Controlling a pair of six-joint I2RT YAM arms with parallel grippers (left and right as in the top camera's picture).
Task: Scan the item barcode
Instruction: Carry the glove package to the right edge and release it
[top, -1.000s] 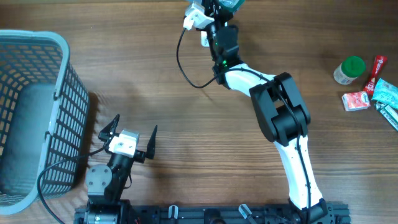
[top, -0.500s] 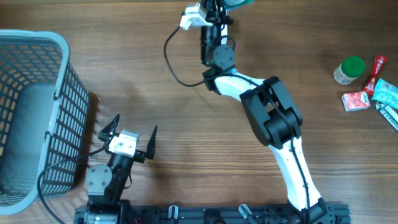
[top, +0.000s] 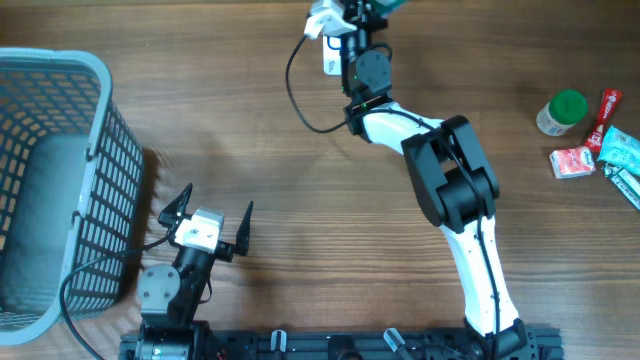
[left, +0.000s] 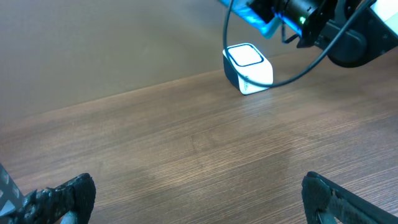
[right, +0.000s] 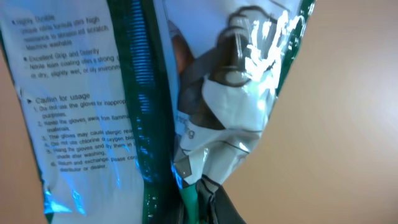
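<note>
The right hand (top: 366, 8) is far out at the back edge of the table (top: 250, 130). It is pinched tight on a shiny green bag (right: 93, 93). From above, most of the bag is cut off by the top of the picture, and only a small green corner shows. In the right wrist view the bag fills most of the picture, so the fingers are hard to make out, just a dark bit at the bottom. One side of the bag has tiny dark words about gloves. No barcode can be seen on the side that shows.

A white scanner (left: 247, 68) sits on the table just under this hand, a bit to its left. A black cable (top: 298, 100) loops beside it.

The left hand (top: 216, 203) is wide open and holds nothing. It is well apart from the bag. A blue basket (top: 100, 75) stands to the left of this hand, partly cut off at the picture's edge.

Far off to the right of the right hand are a jar (top: 563, 111) with a green lid and some small packs (top: 600, 150), partly cut off and too small to read.
</note>
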